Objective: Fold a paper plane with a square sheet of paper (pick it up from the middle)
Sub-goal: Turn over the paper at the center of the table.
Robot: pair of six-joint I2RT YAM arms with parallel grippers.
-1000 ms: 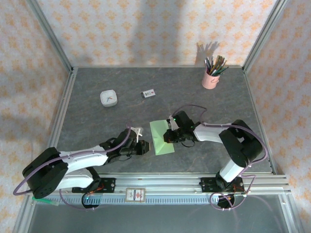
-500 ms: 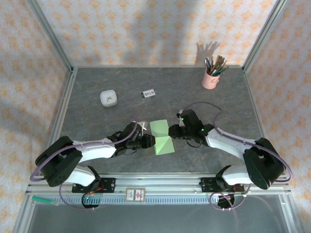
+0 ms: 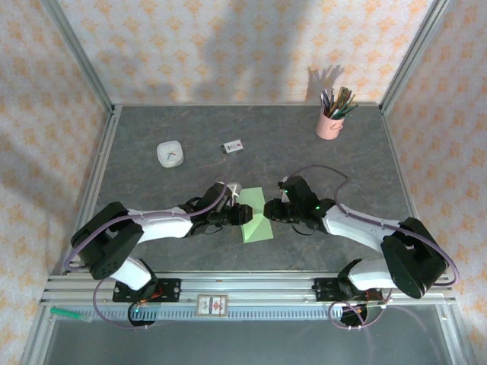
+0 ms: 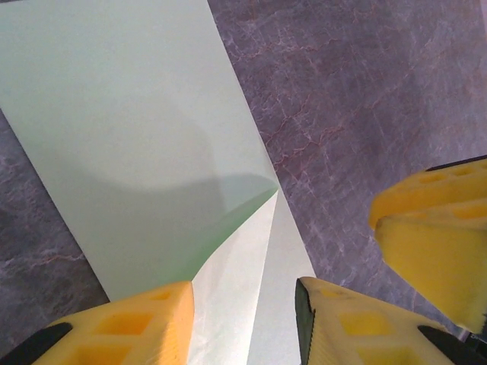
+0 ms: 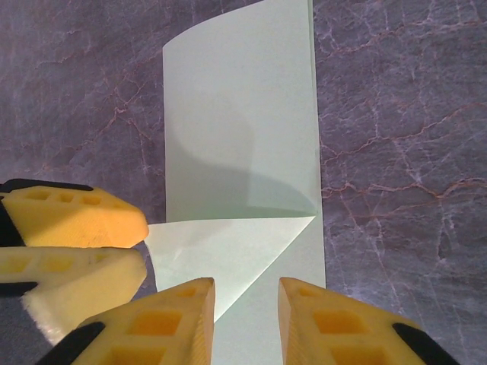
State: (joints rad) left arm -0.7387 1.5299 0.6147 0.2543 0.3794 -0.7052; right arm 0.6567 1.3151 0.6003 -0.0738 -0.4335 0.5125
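**Both grippers closed in on the folded sheet, jaws now parted**

Since the earlier frame, the left gripper (image 3: 243, 214) has been carried forward and to the right, up to the left edge of the green paper sheet (image 3: 259, 230). Its jaws, shut before, are now held apart. The right gripper (image 3: 269, 211) has been drawn back a little to the sheet's right edge, and its jaws have likewise been opened. The sheet itself is found in much the same spot, near the middle of the grey table (image 3: 152, 122) and toward its near edge.

In the left wrist view, the yellow fingers (image 4: 114, 327) are seen spread over the paper, with nothing clamped between them. The paper is laid flat there, doubled over, with one corner turned in as a triangular flap. The same flap is shown in the right wrist view, just ahead of that gripper's separated fingers (image 5: 342, 327). The two grippers are placed facing each other across the sheet, close together but apart.

Well behind them, a pink pencil cup (image 3: 330, 124) is stood at the far right. A small white dish (image 3: 169, 154) and a small printed card (image 3: 232, 146) are set at the far left.
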